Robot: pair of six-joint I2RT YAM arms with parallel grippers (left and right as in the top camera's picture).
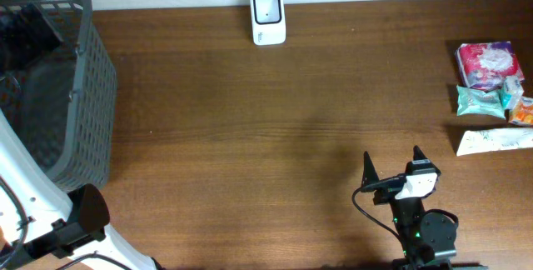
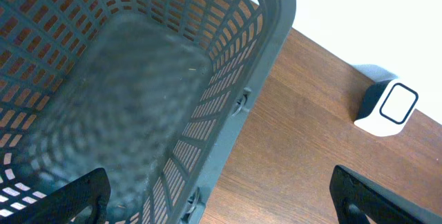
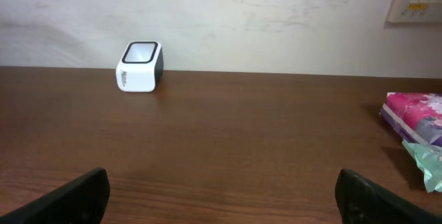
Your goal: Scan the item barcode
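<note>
Pink-and-white soft packet (image 1: 490, 66) at right edge of brown wooden table (image 1: 250, 137), print unreadable. White cube scanner (image 1: 268, 17) at far edge, lettering blurred. Left gripper (image 2: 217, 186) over grey mesh basket (image 2: 242, 58), right gripper (image 1: 391, 155) near front edge: both gaping, empty.

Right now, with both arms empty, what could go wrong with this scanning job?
The items sit bunched at the far right of the table. The pink packet, teal packet and white sachet lie close together, so the open right gripper might nudge or drag a neighbour. No barcode shows from here, so the picked item may end up facing away from the scanner.
</note>
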